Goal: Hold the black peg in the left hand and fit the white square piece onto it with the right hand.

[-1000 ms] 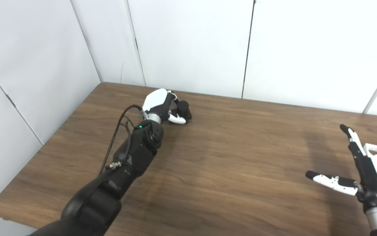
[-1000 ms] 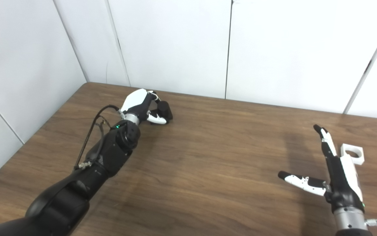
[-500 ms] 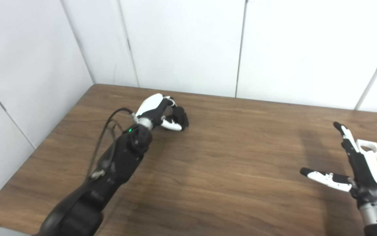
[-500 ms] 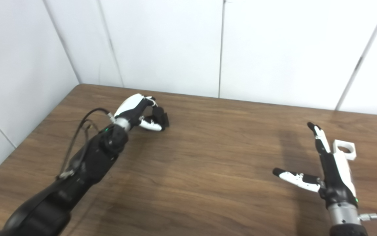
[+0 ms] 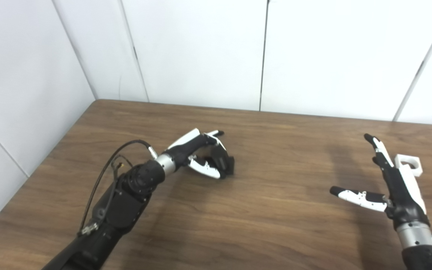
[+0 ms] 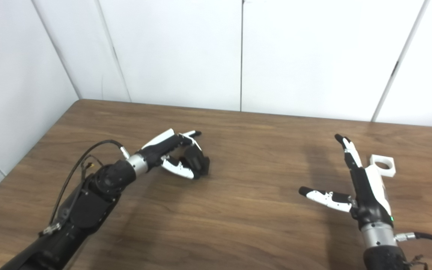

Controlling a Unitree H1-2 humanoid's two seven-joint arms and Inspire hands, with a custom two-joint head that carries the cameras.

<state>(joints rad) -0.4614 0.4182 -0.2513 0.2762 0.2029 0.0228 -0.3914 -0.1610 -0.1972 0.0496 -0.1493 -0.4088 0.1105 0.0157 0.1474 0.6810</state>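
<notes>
- Black peg (image 5: 223, 164) sits gripped in the left hand (image 5: 197, 152), near the table's (image 5: 276, 210) middle.
- White square piece (image 5: 409, 165) lies just beyond the empty, spread right hand (image 5: 392, 183), at the right edge.

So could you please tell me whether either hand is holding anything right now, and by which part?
The left hand grips the black peg around its body. The right hand is open, beside the white square piece.

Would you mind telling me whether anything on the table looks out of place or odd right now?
Nothing stands out. The left hand is closed around the black peg low over the table; the white square piece sits flat beside the open right hand.
</notes>
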